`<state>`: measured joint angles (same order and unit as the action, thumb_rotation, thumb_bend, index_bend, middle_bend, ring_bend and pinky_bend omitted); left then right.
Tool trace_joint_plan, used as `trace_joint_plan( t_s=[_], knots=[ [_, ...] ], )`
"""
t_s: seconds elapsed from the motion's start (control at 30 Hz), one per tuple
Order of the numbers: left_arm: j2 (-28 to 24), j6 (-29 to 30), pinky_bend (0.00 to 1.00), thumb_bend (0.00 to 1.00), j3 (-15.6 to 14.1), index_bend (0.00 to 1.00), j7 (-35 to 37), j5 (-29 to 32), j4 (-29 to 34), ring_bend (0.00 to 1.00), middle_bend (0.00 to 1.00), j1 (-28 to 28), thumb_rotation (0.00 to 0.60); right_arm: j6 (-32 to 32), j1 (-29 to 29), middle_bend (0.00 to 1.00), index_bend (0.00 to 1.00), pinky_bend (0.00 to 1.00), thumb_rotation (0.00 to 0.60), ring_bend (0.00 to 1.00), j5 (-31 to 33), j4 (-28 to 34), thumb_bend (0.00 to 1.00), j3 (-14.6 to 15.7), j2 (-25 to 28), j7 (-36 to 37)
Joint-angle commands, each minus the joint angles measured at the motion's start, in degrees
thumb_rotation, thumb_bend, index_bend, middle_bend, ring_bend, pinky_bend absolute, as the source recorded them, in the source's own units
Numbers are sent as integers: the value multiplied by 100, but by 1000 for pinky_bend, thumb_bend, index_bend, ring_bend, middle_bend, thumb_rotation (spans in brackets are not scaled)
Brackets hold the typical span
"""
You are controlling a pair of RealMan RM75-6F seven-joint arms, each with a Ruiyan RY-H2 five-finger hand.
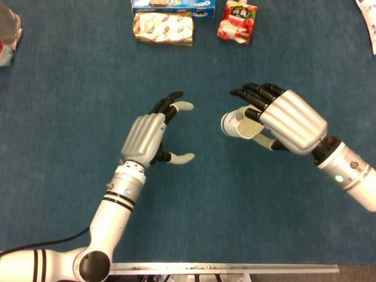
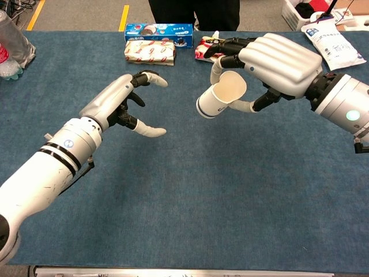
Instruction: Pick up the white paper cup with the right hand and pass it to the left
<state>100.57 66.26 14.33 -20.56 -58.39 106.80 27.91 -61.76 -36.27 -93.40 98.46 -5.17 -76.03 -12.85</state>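
Note:
My right hand (image 1: pixel 286 123) (image 2: pixel 275 63) holds the white paper cup (image 1: pixel 237 124) (image 2: pixel 218 99) above the blue table, the cup lying on its side with its base pointing left and its mouth toward the palm. To its left my left hand (image 1: pixel 148 136) (image 2: pixel 117 101) hovers open, thumb and fingers spread toward the cup. A small gap separates the left fingertips from the cup's base; they do not touch.
At the far edge lie a blue cookie box (image 2: pixel 158 29), a cream snack pack (image 2: pixel 149 52) and a red snack pouch (image 1: pixel 237 22). Clear plastic bottles (image 2: pixel 12 43) stand at far left, a white bag (image 2: pixel 331 41) at far right.

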Motion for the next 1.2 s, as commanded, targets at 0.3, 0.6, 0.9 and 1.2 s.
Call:
trace_joint_plan(
  t_s=[0.3, 0.6, 0.9, 1.2],
  knots=[
    [360, 41, 296, 0, 106, 216, 221, 50, -158, 110, 52, 246, 600, -43, -95, 197, 458, 298, 600, 157, -44, -69, 245, -26, -152, 98],
    [643, 11, 296, 0, 272, 215, 335, 235, -421, 110, 51, 471, 600, -56, -160, 197, 458, 299, 600, 157, -69, -90, 245, -25, -231, 115],
    [777, 2, 296, 0, 310, 199, 321, 461, -536, 110, 31, 609, 600, -60, -211, 197, 458, 299, 600, 157, -98, -101, 245, -6, -294, 108],
    [828, 13, 296, 0, 332, 188, 390, 639, -575, 107, 16, 671, 600, -81, -270, 197, 458, 298, 600, 157, -176, -146, 245, 23, -419, 110]
  ],
)
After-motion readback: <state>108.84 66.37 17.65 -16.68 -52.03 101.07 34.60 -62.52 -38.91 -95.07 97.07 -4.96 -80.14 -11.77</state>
